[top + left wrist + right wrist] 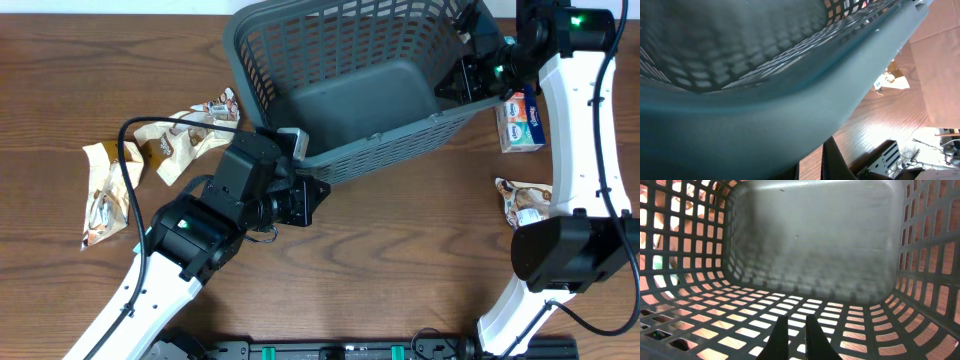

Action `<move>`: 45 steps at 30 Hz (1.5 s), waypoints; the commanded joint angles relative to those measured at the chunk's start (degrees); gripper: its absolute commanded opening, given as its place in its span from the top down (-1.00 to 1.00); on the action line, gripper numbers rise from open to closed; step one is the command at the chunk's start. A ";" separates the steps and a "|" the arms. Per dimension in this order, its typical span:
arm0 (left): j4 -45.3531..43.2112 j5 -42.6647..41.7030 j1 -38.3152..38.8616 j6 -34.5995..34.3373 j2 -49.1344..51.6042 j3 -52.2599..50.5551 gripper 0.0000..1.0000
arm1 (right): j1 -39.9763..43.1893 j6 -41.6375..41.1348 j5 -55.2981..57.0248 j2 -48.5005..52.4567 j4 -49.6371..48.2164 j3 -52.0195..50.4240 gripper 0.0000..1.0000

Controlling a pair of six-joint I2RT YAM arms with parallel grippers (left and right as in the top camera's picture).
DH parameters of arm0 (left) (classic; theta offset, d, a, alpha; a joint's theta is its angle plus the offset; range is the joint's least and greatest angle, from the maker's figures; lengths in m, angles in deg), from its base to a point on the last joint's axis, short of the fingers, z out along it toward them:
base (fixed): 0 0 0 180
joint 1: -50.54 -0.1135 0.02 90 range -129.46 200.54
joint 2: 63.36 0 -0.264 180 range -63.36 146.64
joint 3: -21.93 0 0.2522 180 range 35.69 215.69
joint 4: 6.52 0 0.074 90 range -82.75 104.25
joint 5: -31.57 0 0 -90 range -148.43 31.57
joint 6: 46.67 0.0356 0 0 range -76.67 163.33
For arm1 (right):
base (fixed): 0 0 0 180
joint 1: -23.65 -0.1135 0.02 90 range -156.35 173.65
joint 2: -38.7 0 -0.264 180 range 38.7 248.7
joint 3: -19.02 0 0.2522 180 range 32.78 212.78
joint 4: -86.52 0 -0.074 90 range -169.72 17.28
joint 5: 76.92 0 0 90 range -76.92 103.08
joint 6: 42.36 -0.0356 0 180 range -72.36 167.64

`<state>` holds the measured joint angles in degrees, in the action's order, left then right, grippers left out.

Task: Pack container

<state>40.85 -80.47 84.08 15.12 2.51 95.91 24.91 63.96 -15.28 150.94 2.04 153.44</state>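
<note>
Nearest me is my left gripper (296, 148), its jaws shut just outside the thick rim of the container (370, 95) at the near long side, towards its left end. From my left wrist that rim fills almost the whole view, right against my fingers (836, 161), but I judge I do not have hold of it.

Level with that hand and off to the left, two brown packets (105, 195) lie on the table (400, 260), well outside the basket. On my right side a crumpled packet (523, 200) lies beside my right arm, and a blue tissue pack (521, 121) sits just past the container's right end.

The container stands mid-table, beyond my left hand, its long axis running from near-left to far-right. Its solid bottom is bare; nothing is packed.

Farthest out, my right gripper (468, 78) is at the container's right end, reaching inside. Its jaws are shut; I cannot tell whether they pinch the wall.

Both hands are at the basket, so I judge one must move away. The brown packets suit my left arm, the tissue pack my right.
</note>
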 commanded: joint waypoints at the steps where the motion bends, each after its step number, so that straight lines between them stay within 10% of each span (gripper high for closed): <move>1: -0.09 0.96 0.17 1.60 0.17 0.15 0.88 | -0.17 1.09 0.50 0.48 0.13 -0.15 0.97; 45: -3.13 5.14 -9.22 5.14 3.34 0.15 0.89 | -1.20 0.44 -3.23 0.48 1.79 -0.13 0.97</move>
<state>38.14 -76.06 75.77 19.19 5.64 95.91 24.17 63.96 -17.75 150.94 3.24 153.44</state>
